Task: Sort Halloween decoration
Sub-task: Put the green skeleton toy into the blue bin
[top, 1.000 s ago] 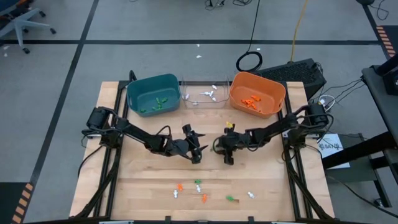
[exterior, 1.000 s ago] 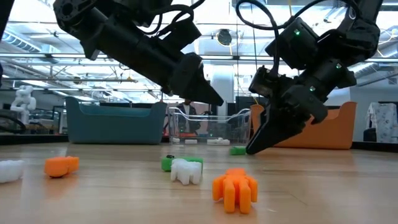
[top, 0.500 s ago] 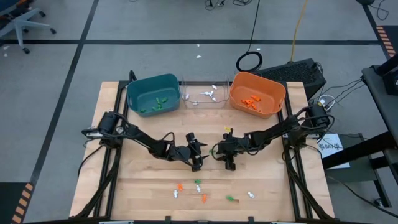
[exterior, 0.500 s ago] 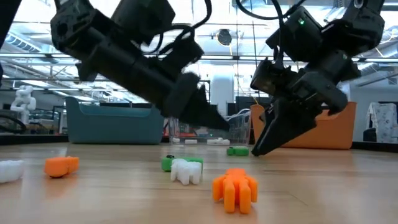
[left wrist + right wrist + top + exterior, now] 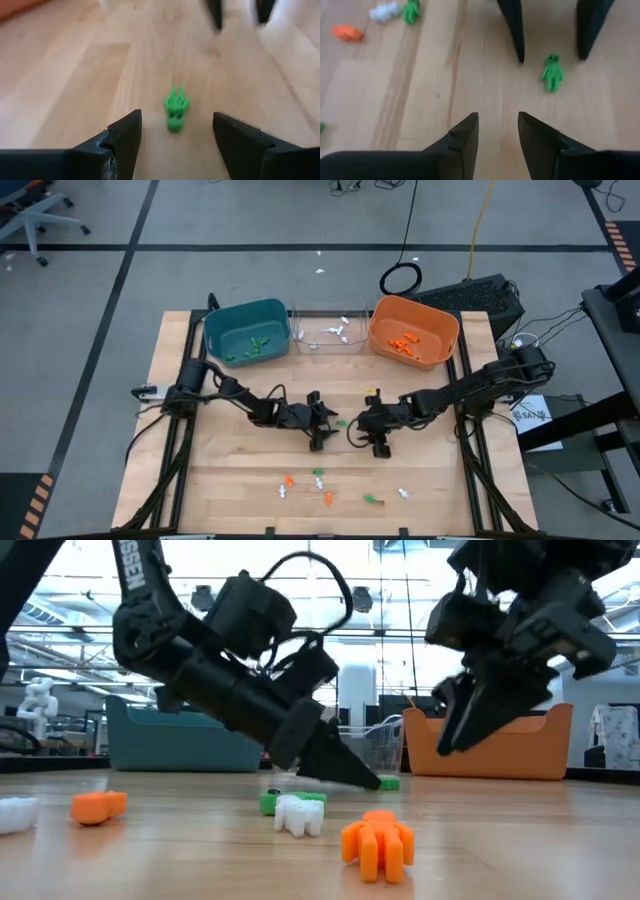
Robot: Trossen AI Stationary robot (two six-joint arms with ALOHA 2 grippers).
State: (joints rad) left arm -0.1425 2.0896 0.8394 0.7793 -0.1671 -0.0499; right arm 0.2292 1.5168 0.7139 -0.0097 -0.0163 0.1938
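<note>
Straddling a green trinket [image 5: 175, 110], the left end effector [image 5: 172, 135] gapes wide; right end effector [image 5: 497, 132] hovers empty, parted.

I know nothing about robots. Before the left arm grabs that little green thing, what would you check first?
1. Left hand open: ok, fingers wide apart.
2. Green trinket between its fingers: ok, centred in the gap and not yet gripped.
3. Fingertips low enough to pinch it: cannot tell.
4. Right hand out of the way: ok, open, empty and raised off the table, though close by.
5. Teal bin ready: ok, it holds green pieces and has room.
</note>
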